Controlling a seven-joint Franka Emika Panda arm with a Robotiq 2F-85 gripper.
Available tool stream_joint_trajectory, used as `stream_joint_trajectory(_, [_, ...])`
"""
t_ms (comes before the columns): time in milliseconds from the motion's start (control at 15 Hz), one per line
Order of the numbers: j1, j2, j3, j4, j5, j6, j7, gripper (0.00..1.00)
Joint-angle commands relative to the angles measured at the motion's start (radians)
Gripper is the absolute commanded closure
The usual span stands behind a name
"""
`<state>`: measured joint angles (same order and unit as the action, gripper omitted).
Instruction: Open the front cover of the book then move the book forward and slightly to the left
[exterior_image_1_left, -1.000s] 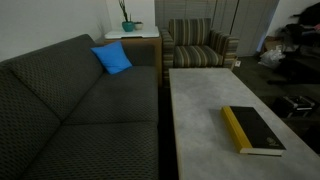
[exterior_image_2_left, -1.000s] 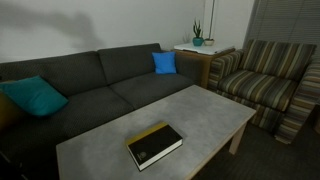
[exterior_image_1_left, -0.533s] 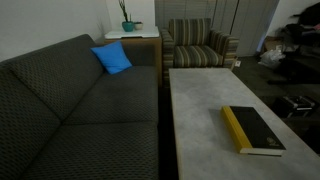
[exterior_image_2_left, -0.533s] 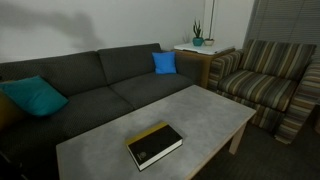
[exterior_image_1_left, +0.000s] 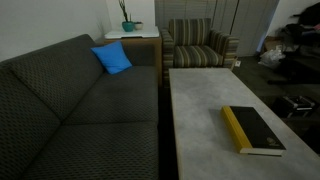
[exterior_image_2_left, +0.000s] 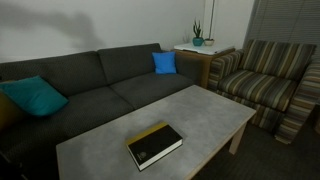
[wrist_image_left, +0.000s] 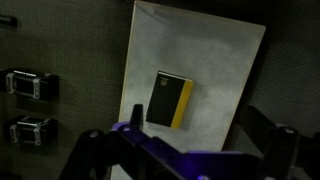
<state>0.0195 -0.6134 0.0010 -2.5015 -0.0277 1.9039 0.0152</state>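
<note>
Book (exterior_image_1_left: 253, 130) lies closed and flat on the grey surface (exterior_image_1_left: 200, 105), close to the long edge farthest from the sofa (exterior_image_1_left: 80, 110). Its black front cover (exterior_image_1_left: 262, 128) faces up, and the yellow spine is turned toward the sofa. In the wrist view the hand (wrist_image_left: 187, 142) hangs well above the book with its fingers (wrist_image_left: 90, 145) spread apart, holding nothing.

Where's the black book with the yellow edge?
In an exterior view the black book with the yellow spine lies closed on the grey coffee table, at its end away from the striped armchair.
</note>
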Motion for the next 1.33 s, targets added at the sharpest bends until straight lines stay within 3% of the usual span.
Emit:
stream_joint_trajectory(0, [-0.005, 0.000, 0.004, 0.002, 0.003, -0.002, -0.002, 0.00])
stream_joint_trajectory(467, [-0.003, -0.021, 0.018, -0.017, -0.023, 0.034, -0.008, 0.00])
stream_joint_trajectory(800, [0.034, 0.057, 0.001, -0.044, -0.056, 0.122, -0.158, 0.00])
stream_joint_trajectory(1067, [0.025, 0.229, -0.034, -0.035, -0.113, 0.175, -0.295, 0.00])
stream_joint_trajectory(1267, [0.019, 0.425, -0.103, 0.002, -0.054, 0.177, -0.403, 0.00])
